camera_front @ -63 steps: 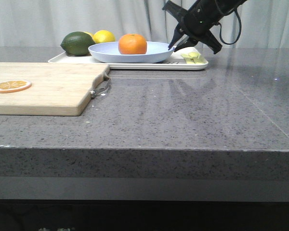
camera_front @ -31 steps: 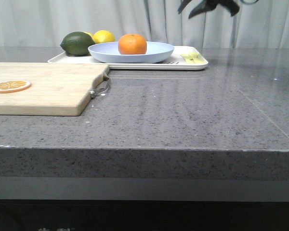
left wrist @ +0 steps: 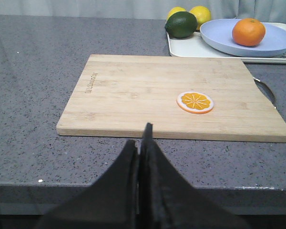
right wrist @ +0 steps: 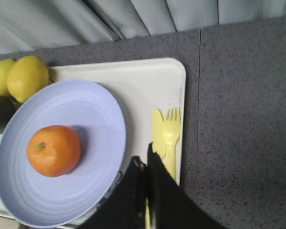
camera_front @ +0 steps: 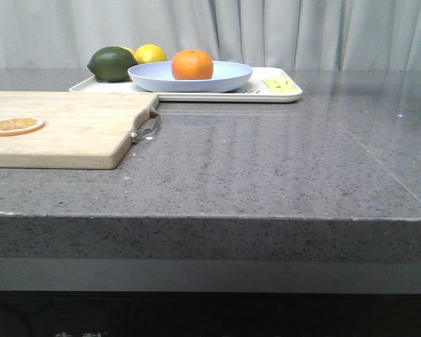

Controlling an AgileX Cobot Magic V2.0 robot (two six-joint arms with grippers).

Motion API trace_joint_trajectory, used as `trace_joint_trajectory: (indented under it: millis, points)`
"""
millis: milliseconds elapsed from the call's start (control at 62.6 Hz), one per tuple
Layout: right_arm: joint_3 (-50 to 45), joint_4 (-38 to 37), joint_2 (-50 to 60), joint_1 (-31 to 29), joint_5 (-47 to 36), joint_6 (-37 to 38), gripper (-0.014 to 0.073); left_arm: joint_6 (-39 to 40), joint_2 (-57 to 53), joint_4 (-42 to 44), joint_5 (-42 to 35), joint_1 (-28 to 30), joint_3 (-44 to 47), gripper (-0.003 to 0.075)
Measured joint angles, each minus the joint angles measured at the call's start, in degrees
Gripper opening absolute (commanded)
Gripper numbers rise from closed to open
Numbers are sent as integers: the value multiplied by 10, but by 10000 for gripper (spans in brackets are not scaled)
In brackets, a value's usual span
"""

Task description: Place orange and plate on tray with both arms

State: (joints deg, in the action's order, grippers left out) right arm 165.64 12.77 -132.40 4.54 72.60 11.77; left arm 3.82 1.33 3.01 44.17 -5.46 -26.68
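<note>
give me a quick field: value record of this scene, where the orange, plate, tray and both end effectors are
orange: sits on the plate, nothing gripping it
plate: rests on the tray
tray: far side of the counter, also carries two lemons, a green fruit and a yellow fork
cutting board: beside the tray, holds an orange slice
left end effector: shut, empty, near the cutting board's edge
right end effector: shut, empty, above the tray by the fork

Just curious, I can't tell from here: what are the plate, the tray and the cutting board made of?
The plate looks like matte lavender plastic, without glaze shine. The tray seems smooth cream plastic, though that is uncertain. The cutting board is pale wood, possibly bamboo, with visible grain strips.
</note>
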Motion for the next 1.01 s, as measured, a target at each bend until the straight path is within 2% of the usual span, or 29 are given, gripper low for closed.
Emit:
trace_joint_trajectory:
  millis: [160, 368, 575, 767, 895, 1007]
  points:
    - [-66, -20, 90, 0, 0, -39, -60, 0, 0, 0, 0, 0, 0, -18]
    - [-316, -93, 258, -4, 0, -66, -60, 0, 0, 0, 0, 0, 0, -18]
    - [-550, -190, 381, -10, 0, -87, -60, 0, 0, 0, 0, 0, 0, -18]
    - [-729, -212, 475, -36, -4, -92, -60, 0, 0, 0, 0, 0, 0, -18]
    - [-858, -214, 557, -40, -68, -92, -60, 0, 0, 0, 0, 0, 0, -18]
    - [-978, -202, 639, -40, -177, -94, -60, 0, 0, 0, 0, 0, 0, -18]
